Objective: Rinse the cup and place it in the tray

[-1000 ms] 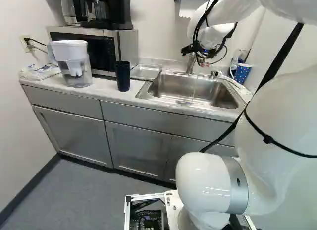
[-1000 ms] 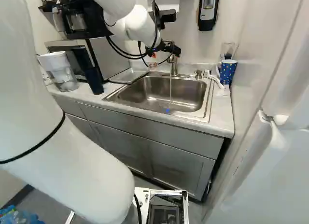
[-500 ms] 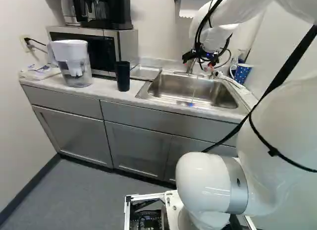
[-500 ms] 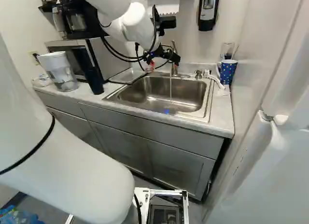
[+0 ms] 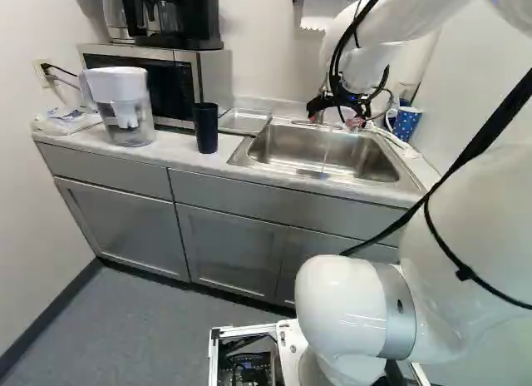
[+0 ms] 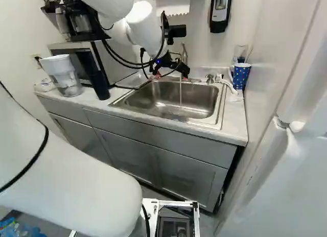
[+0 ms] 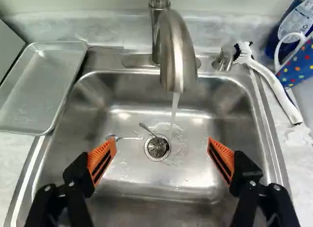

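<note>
White walls meet behind a pale tabletop (image 5: pixel 179 153) set over grey cabinets (image 5: pixel 233 249), with a steel sink (image 6: pixel 168 101) let into it. The dark cup (image 5: pixel 205 126) stands upright to the left of the sink, and the metal tray (image 7: pixel 41 90) lies between the two, against the sink's left rim. Above the sink hangs the gripper (image 5: pixel 335 121), its fingers spread wide and holding nothing. From the faucet (image 7: pixel 177 51) at the sink's back, water (image 7: pixel 174 107) runs down into the basin, where two small utensils (image 7: pixel 148 129) lie by the drain (image 7: pixel 157 147). Right of the sink are a white-handled brush (image 7: pixel 276 87) and a dotted blue mug (image 6: pixel 240 76); farther left of it stand a pitcher (image 5: pixel 125 107) and a microwave (image 5: pixel 179 82).
</note>
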Robot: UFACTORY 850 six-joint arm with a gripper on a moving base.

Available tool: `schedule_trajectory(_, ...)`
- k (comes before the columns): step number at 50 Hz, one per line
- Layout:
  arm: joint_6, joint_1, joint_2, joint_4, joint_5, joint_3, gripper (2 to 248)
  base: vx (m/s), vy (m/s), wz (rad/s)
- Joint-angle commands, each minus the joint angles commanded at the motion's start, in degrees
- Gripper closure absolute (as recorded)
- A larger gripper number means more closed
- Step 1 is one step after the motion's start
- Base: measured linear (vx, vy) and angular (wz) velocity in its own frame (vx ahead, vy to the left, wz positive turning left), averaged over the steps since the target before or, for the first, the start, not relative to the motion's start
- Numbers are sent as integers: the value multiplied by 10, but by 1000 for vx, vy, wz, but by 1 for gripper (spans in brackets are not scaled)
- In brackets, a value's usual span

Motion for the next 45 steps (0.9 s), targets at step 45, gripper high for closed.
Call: schedule_trajectory(45,0,0,12,0,-59,11,3,0,0,0)
